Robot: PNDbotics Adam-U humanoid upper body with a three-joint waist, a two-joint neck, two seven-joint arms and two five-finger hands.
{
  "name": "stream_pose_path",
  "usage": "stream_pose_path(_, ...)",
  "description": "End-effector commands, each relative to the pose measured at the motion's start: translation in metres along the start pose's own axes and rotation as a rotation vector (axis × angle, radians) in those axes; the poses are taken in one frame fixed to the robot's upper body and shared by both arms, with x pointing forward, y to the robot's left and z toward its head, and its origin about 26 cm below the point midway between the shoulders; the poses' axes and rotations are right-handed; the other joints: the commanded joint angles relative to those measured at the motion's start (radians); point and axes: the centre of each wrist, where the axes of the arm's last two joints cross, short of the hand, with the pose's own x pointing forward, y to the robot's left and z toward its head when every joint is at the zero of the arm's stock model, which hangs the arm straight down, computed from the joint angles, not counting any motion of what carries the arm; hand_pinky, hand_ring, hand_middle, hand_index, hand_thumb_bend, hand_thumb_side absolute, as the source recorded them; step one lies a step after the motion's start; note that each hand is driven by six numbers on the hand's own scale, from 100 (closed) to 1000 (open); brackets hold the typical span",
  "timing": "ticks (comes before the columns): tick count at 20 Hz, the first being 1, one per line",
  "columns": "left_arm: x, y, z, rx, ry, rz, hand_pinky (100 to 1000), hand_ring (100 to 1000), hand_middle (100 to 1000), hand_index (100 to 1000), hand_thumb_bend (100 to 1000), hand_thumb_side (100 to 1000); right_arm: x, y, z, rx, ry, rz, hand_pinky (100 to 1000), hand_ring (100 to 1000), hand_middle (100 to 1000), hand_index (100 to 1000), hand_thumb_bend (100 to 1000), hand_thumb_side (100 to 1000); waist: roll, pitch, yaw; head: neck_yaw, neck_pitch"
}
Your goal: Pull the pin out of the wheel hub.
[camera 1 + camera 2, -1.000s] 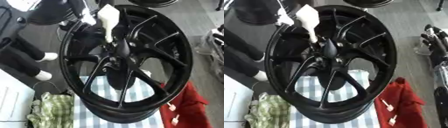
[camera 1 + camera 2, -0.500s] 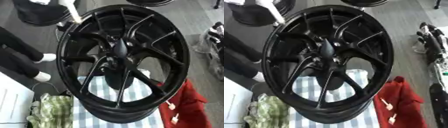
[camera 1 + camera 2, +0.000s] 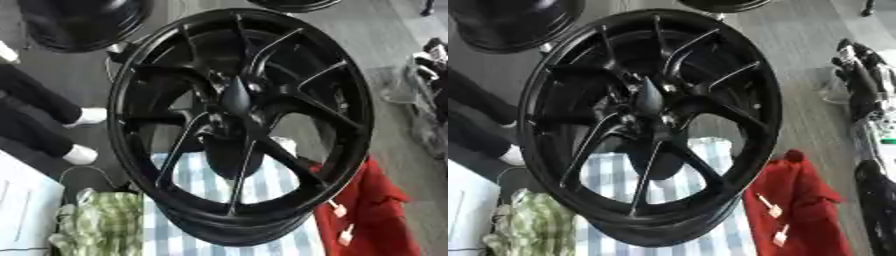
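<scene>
Only the right robot hand shows, open, at the right edge; the left hand is out of view. The wheel (image 3: pixel 352 105) lies flat on the checked cloth (image 3: pixel 199 181), face up, with the wheel hub (image 3: pixel 234 107) at frame centre. A dark tapered piece (image 3: pixel 236 92), likely the pin, projects from the hub with its long axis toward 12 o'clock and out at the camera; judge your pull along that line.
</scene>
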Motion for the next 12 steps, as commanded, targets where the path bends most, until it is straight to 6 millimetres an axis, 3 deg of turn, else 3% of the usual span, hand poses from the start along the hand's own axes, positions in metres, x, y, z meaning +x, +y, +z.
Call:
stream_pose_path(1, -0.006, 0.01, 0.024, 0.092, 0.032, -0.003, 653, 597, 492, 279, 100, 100, 0.019, -0.006, -0.007, -0.006, -0.062, 0.01, 929, 838, 817, 799, 165, 467, -0.006, -0.012, 0.003, 0.009, 0.006)
stream_pose_path(9, -0.032, -0.039, 0.024, 0.102, 0.081, 0.114, 646, 599, 500, 298, 100, 100, 0.024, -0.007, -0.006, -0.03, -0.092, -0.004, 929, 838, 816, 799, 160, 461, -0.021, -0.01, 0.012, 0.025, 0.006)
stream_pose_path(11, -0.035, -0.05, 0.021, 0.097, 0.07, 0.151, 656, 613, 521, 368, 100, 100, 0.024, -0.007, -0.005, -0.032, -0.092, -0.006, 929, 839, 816, 799, 160, 461, -0.024, -0.01, 0.013, 0.025, 0.006)
stream_pose_path(12, -0.037, -0.055, 0.02, 0.091, 0.064, 0.168, 689, 656, 570, 492, 100, 100, 0.023, -0.007, -0.005, -0.032, -0.092, -0.007, 929, 838, 816, 799, 164, 459, -0.026, -0.01, 0.013, 0.024, 0.006)
